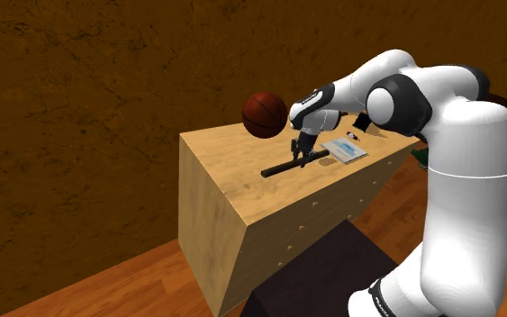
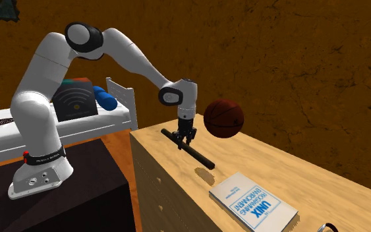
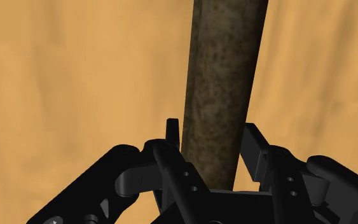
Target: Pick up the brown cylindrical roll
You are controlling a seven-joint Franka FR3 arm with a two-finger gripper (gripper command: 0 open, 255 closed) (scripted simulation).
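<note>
Two fingers [image 3: 257, 143] clasp the brown roll [image 3: 222, 83].

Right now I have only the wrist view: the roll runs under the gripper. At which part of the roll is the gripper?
Observer: The gripper is at about the middle of the roll.
Operator: Is something close that I could hit?
Observer: Yes, a dark red ball is just beside the gripper, on the second exterior view's right.
Operator: Anything else on the top?
Observer: A book lies flat there, apart from the roll.
</note>
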